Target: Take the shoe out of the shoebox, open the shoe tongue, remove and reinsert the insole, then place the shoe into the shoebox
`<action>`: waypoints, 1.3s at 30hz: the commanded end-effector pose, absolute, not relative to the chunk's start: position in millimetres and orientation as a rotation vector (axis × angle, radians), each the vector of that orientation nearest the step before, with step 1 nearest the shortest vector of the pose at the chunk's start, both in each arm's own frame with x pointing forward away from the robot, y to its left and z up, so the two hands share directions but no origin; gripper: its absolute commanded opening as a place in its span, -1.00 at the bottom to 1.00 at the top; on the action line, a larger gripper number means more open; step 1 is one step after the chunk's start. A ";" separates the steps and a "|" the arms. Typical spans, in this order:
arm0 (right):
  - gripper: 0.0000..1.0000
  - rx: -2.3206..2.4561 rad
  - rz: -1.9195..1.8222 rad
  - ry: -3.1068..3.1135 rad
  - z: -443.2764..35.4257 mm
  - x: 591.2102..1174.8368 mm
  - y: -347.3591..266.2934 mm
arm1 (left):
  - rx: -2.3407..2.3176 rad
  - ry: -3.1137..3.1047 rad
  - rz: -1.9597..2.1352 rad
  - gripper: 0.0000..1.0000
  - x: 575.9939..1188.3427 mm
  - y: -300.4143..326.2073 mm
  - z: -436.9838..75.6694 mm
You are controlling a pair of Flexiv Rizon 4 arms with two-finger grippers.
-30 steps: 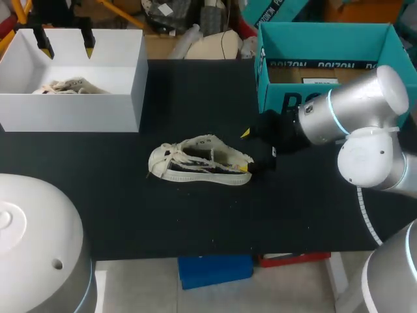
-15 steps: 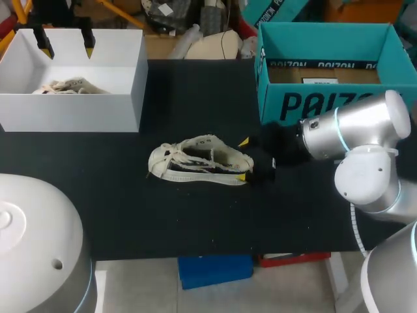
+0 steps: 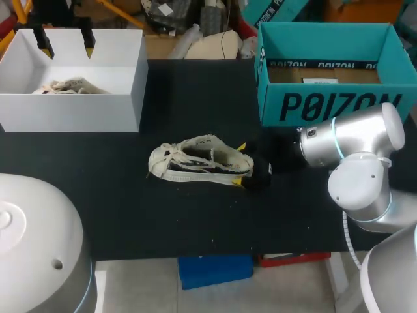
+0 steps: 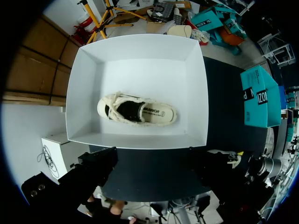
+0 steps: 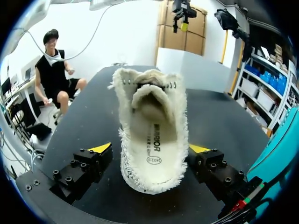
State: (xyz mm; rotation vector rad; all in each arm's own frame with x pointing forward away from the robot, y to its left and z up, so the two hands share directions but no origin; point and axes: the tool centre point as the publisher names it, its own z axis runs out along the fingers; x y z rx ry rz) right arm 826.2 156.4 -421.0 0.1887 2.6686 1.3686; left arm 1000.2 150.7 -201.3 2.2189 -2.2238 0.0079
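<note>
The shoe (image 3: 199, 162) is lying mid-frame on the table (image 3: 130, 215), well apart from the shoebox (image 3: 273, 107) at upper right. Its heel is being straddled, ungripped, by the wide-open right gripper (image 3: 242, 164). The left gripper (image 3: 65, 42) is being held open, empty, above the white box (image 3: 71, 111), upper left.

A wide black table (image 3: 195, 218), matte on top, spans the scene under even light.

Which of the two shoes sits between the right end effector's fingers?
The shoe on the black table, heel toward that open end effector; the other shoe lies inside the white box.
</note>
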 end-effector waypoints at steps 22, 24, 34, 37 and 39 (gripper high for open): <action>-1.00 0.233 1.335 2.743 -435.5 829.8 154.6 | 2.220 -2.222 0.004 1.00 1000.0 150.5 -200.6; -1.00 0.233 1.335 2.743 -435.5 829.8 154.6 | 2.217 -2.232 0.017 1.00 1000.3 151.2 -195.8; -1.00 0.233 1.335 2.743 -435.5 829.8 154.6 | 2.457 -2.092 0.033 1.00 947.4 107.6 -192.6; -1.00 0.233 1.335 2.743 -435.5 829.8 154.6 | 2.480 -2.071 0.011 1.00 929.7 86.8 -201.2; -1.00 0.233 1.335 2.743 -435.5 829.8 154.6 | 2.476 -2.068 0.017 1.00 917.5 73.6 -203.4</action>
